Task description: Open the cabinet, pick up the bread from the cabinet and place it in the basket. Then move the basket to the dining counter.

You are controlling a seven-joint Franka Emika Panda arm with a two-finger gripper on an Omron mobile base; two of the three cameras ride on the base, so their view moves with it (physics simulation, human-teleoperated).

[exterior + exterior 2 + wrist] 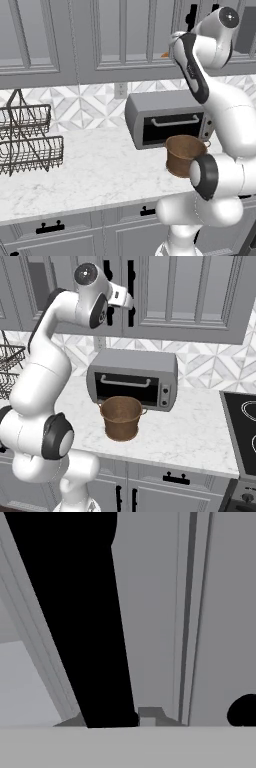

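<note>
Gripper [126,302], upper middle of frame, reaches the cabinet [200,296] handle [131,293]; jaw opening unclear. Door looks stiff, hinged: grasp the rigid bar mid-length.

Flat, even rendered light, soft shadows, no glare; hand view slightly blurred.

Right up against the cabinet [155,612] here: grey door panels, with a dark vertical seam between two doors on the right. A broad black bar, likely the door handle [75,612], slants from the top left down to the bottom. Part of the other door's black handle shows at bottom right.
</note>
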